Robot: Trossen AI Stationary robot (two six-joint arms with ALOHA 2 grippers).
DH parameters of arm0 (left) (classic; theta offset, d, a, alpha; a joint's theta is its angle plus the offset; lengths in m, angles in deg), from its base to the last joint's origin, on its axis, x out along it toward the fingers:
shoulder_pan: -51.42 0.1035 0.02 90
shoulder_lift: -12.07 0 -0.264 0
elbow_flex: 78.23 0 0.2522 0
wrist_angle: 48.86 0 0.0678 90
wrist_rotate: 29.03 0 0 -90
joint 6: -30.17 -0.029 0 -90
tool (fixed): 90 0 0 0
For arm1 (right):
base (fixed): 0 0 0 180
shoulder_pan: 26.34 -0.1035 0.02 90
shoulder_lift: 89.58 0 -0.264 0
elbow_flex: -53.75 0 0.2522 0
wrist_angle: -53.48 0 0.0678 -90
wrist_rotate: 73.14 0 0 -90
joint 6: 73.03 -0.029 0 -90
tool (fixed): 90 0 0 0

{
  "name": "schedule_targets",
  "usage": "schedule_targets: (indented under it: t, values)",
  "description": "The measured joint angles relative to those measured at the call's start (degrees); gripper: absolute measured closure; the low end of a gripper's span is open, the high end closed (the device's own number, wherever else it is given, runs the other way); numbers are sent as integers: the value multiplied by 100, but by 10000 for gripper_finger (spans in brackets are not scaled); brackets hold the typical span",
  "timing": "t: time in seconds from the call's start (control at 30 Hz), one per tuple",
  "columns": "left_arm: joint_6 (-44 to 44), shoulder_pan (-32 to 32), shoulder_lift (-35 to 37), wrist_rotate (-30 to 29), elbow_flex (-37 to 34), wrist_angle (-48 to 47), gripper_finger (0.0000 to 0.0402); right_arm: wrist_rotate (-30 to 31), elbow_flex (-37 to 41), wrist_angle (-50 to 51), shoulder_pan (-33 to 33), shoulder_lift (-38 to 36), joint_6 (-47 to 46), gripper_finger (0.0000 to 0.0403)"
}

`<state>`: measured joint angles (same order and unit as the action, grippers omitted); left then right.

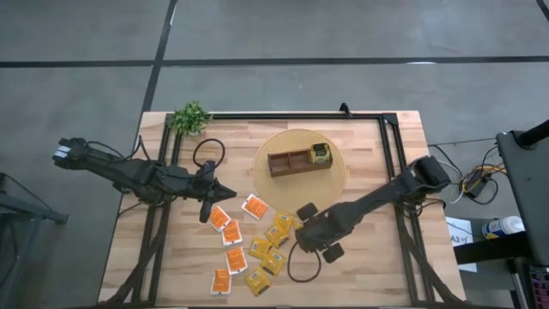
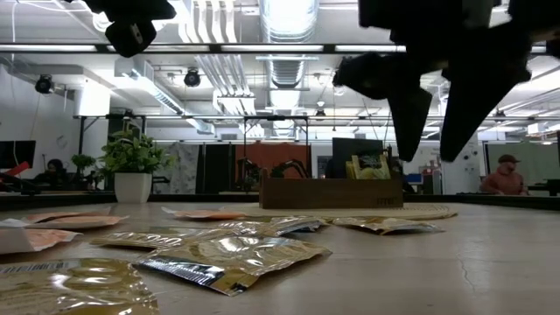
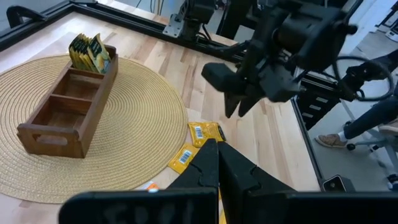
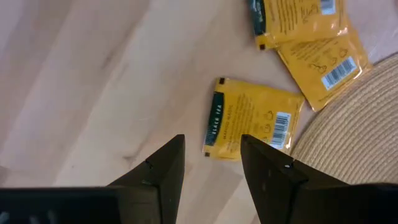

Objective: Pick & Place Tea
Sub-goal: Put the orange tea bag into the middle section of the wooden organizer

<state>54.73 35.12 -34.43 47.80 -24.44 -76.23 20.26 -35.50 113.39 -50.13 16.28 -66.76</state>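
Several tea sachets, orange (image 1: 232, 232) and yellow (image 1: 275, 234), lie flat on the wooden table in front of the round woven mat (image 1: 279, 142). On the mat stands the brown wooden box (image 1: 298, 160), with a few sachets (image 3: 90, 53) upright in one end compartment. My right gripper (image 4: 211, 158) hangs open, pointing down, above a yellow sachet (image 4: 252, 119) next to the mat's edge; in the low view its fingers (image 2: 433, 114) are clear of the table. My left gripper (image 3: 217, 155) is shut and empty, held above the table's left half (image 1: 228, 190).
A small potted plant (image 1: 190, 117) stands at the far left corner. A black frame (image 1: 390, 146) runs along the table's edges. Two more yellow sachets (image 4: 326, 65) lie overlapping just beyond the one under my right gripper. People sit in the room behind the table.
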Motion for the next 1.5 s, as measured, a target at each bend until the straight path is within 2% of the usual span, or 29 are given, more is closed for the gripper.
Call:
schedule_targets:
  t: [0.17,0.7,0.87,1.13,1.5]
  values:
    - [2,2,0,0,0,-6,402,6,0,-27,16,205,229,250]
    - [9,2,0,0,0,-11,402,15,4,-52,39,310,146,250]
    - [9,2,0,0,0,-9,402,-81,-12,-172,82,545,169,251]
    - [92,2,0,-2,0,-12,402,-42,-343,-159,83,933,185,262]
    - [96,2,0,-1,0,-11,402,-24,-348,-103,262,949,122,278]
